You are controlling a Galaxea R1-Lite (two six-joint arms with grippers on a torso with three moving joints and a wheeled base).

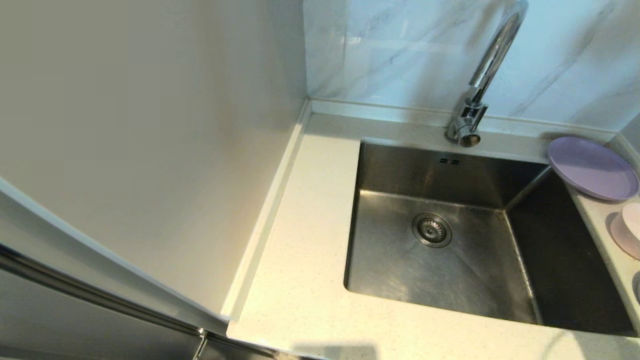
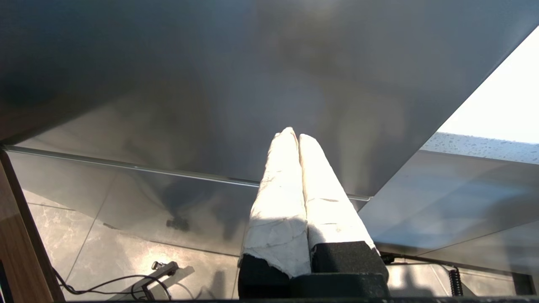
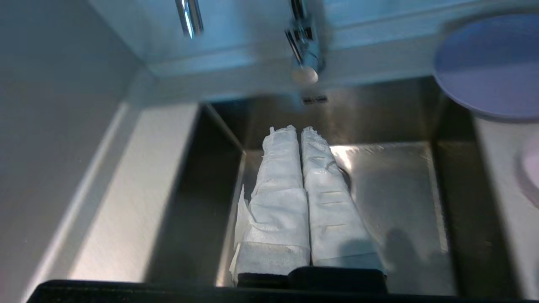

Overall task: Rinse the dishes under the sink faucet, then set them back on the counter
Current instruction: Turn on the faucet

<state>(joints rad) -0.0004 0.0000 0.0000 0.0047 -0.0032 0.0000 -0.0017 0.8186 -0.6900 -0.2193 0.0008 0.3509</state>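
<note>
Counter (image 1: 300,280) plate (image 3: 488,67) beyond right fingers (image 3: 294,160)

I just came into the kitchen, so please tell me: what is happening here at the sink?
Nothing is being handled yet. The lavender plate and the small bowl sit on the counter to the right of the steel basin, not under the faucet. The right gripper is shut and empty above the basin. The left gripper, also shut, is down near a cabinet front.

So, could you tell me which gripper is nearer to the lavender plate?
The right. The right gripper, shut, hangs over the sink with the lavender plate ahead, off to one side. The left gripper, shut, is down by a cabinet panel, the plate nowhere in its view.
</note>
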